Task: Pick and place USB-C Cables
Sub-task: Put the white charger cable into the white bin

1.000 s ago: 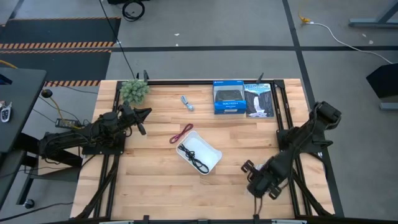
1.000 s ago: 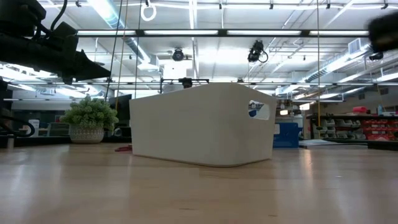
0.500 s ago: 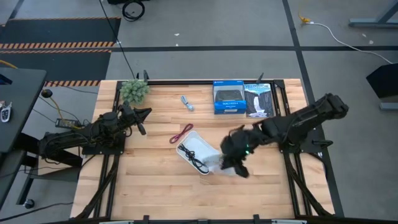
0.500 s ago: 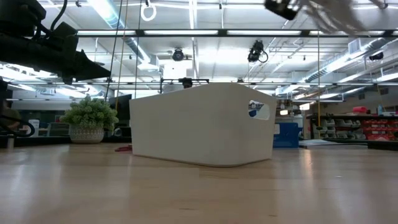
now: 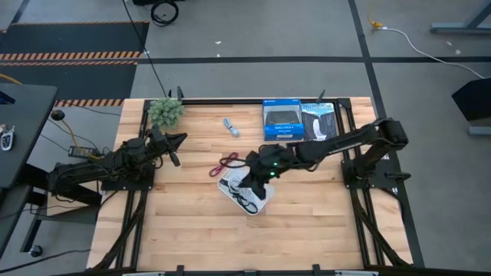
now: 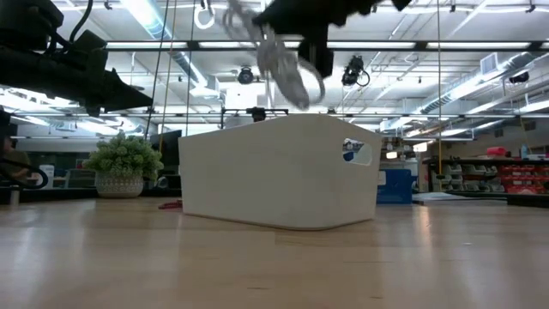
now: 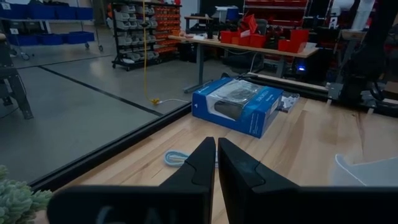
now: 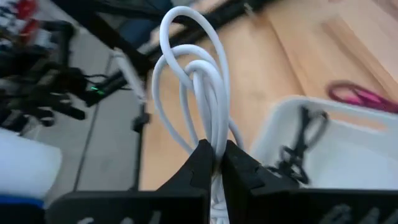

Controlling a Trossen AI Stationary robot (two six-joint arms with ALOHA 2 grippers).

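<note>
My right gripper [image 5: 255, 175] hovers over the white tray [image 5: 265, 201], shut on the white coiled cable [image 8: 193, 81], which shows above the tray's wall [image 6: 283, 172] in the low view. The black cable [image 5: 239, 198] lies inside the tray. On the table beside the tray's far left corner lies the maroon cable [image 5: 225, 163], and the light blue-grey cable [image 5: 230, 126] lies farther back. My left gripper [image 7: 216, 148] waits shut near the table's left side, by the plant. My right gripper pinches the white cable's bundled strands [image 8: 214, 134] between its two fingers, at one end of the coil. The loops [image 8: 186, 43] stick out beyond the fingertips. It comes from the table's right, slanting down. The cable [image 6: 283, 64] is lifted clear, above the tray.
A blue retail box [image 5: 281, 120] and a thin, dark-covered item lie at the far edge, and a small potted plant [image 5: 166, 112] sits at the far left corner. The part of the wooden table [image 5: 230, 238] nearer than the tray is bare.
My right arm has swung from the table's near right corner toward the left and far edge, ending over the tray. The white cable has travelled with it and now hangs above the tray's wall in the low view.
</note>
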